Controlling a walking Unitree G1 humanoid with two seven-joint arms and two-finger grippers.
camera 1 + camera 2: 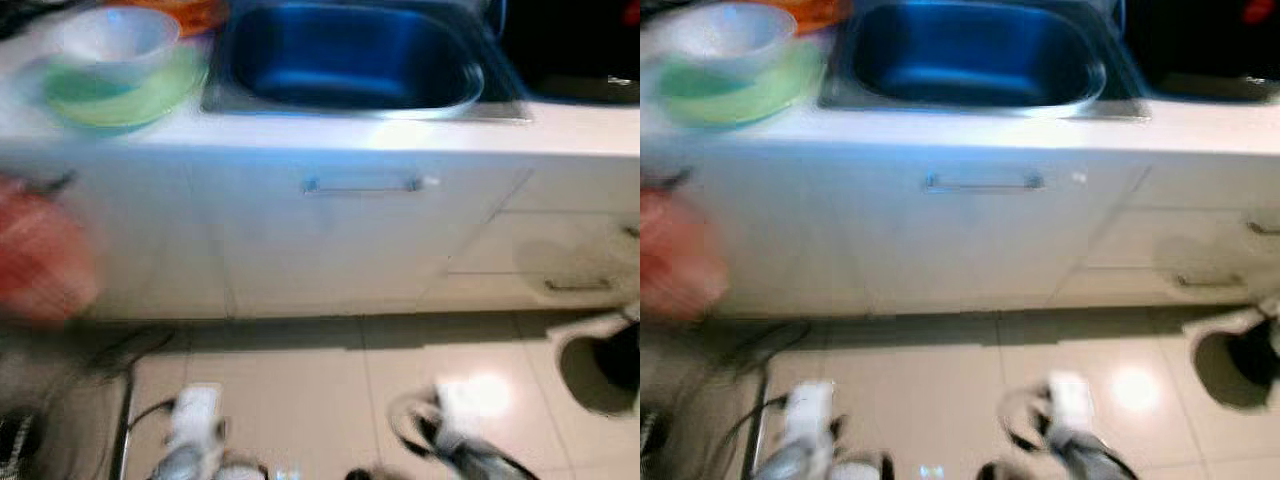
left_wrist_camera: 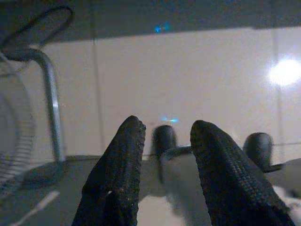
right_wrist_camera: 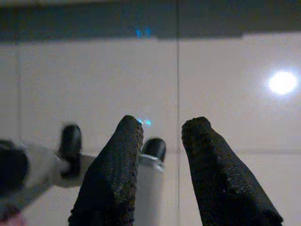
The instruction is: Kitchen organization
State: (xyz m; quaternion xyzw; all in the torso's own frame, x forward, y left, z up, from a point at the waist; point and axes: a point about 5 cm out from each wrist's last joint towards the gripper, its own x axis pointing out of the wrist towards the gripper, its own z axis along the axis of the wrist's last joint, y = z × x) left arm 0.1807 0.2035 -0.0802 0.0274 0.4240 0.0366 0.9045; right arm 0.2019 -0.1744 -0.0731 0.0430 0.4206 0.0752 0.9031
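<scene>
Left gripper (image 2: 162, 136) and right gripper (image 3: 162, 129): parted, empty, low over floor; bowl and plate (image 1: 115, 65) upper left, nearer left arm.

- We note a steel sink (image 1: 352, 62) reading deep blue inside.
- Pale bowl (image 1: 117, 38) sits on a light green plate (image 1: 135, 97); orange item (image 1: 185, 12) behind them.
- Cabinet front (image 1: 330, 240) white, silver handle (image 1: 365, 184).
- Floor tiles (image 1: 320, 390) cream, glossy.
- Blurred red object (image 1: 40, 255) beside the cabinet.
- Left gripper (image 2: 164, 136) and right gripper (image 3: 162, 129): black, finely dotted texture.
</scene>
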